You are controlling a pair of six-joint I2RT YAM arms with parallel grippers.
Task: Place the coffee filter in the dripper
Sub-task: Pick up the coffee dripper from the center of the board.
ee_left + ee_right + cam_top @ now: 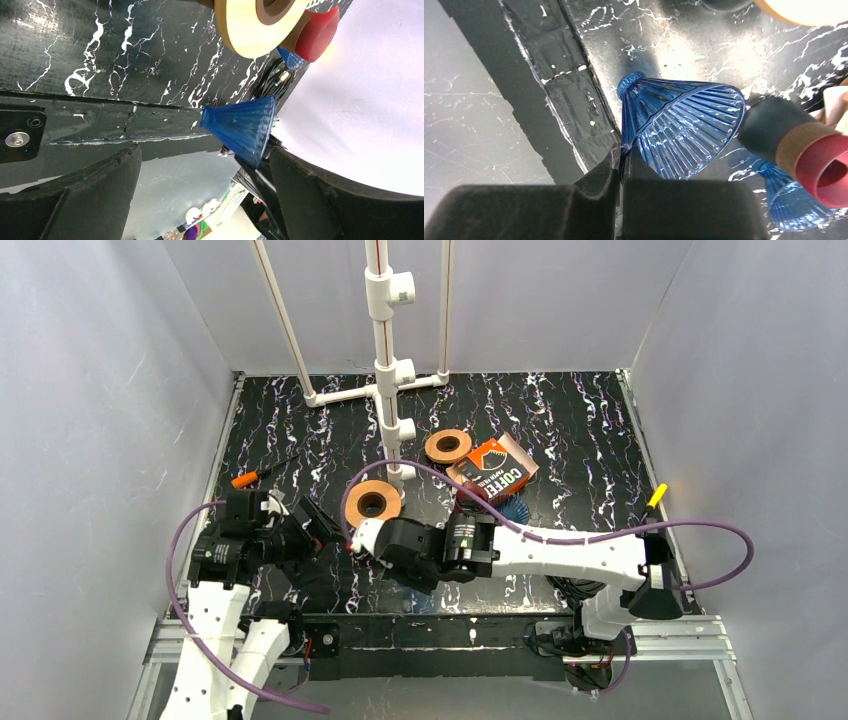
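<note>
Rim of the blue dripper is clamped in my right pincer, tipped sideways, likely to present its mouth. My left pincer gapes wide, empty. Beyond, on the table, lies the coffee filter box, untouched.
</note>
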